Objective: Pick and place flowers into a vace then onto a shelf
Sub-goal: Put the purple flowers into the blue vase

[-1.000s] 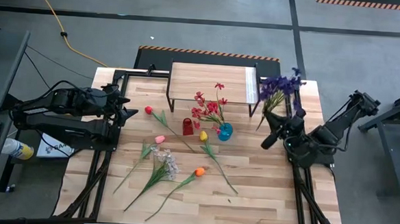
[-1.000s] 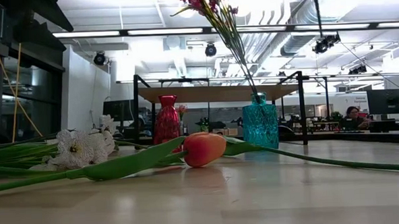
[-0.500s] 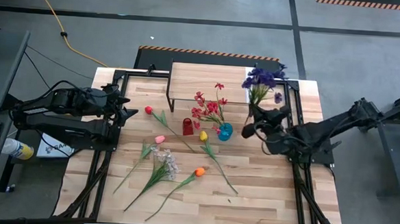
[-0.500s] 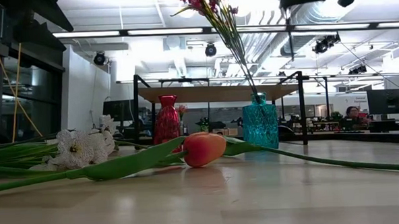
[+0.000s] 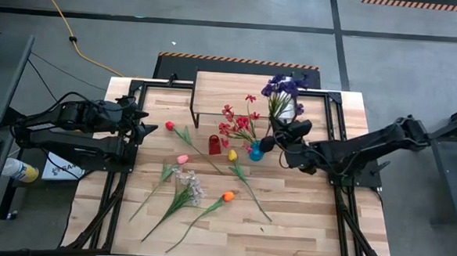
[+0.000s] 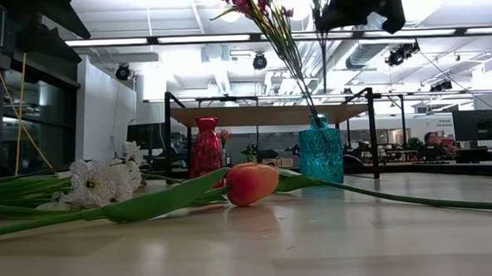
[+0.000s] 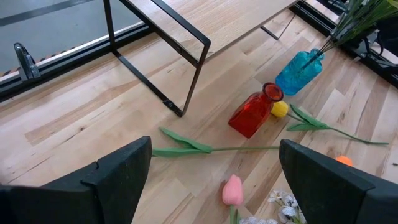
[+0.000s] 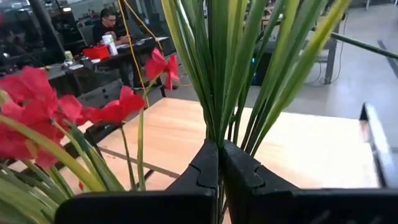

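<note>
Leftward now, right claw (image 5: 268,143) clenched on purple spray (image 5: 284,87) near blue glass vase (image 5: 256,151).

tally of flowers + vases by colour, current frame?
Red tulip: 1
Pink tulip: 1
Yellow tulip: 1
Orange tulip: 1
White spray: 1
Red spray, in the blue vase: 1
Purple spray, held by the right gripper: 1
Red vase: 1
Blue vase: 1
Total: 9
</note>
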Tool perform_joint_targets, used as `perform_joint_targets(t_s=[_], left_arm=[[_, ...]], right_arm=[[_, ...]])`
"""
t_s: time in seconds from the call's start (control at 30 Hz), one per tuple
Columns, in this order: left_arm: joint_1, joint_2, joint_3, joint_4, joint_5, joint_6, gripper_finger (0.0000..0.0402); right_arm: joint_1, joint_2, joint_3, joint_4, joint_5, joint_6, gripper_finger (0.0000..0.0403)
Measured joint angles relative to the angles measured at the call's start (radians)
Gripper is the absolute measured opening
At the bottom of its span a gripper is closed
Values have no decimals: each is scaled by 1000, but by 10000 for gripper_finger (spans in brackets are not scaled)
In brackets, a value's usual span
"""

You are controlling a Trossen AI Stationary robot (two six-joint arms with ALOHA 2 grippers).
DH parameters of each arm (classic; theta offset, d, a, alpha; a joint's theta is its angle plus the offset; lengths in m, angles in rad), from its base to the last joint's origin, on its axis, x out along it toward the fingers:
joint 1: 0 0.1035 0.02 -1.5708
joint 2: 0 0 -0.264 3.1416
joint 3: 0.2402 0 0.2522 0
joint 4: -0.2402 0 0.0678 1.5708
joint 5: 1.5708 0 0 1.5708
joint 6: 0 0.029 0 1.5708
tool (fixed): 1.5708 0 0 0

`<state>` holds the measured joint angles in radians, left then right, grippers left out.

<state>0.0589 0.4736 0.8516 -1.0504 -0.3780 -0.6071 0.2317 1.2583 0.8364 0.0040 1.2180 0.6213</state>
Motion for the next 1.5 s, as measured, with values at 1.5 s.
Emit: perform_joint_targets(t_s=[1.5], left_arm=[[0,0,0,-31,0,11,386]], right_arm=[[-15,190,-2,-98,-153,130,18]])
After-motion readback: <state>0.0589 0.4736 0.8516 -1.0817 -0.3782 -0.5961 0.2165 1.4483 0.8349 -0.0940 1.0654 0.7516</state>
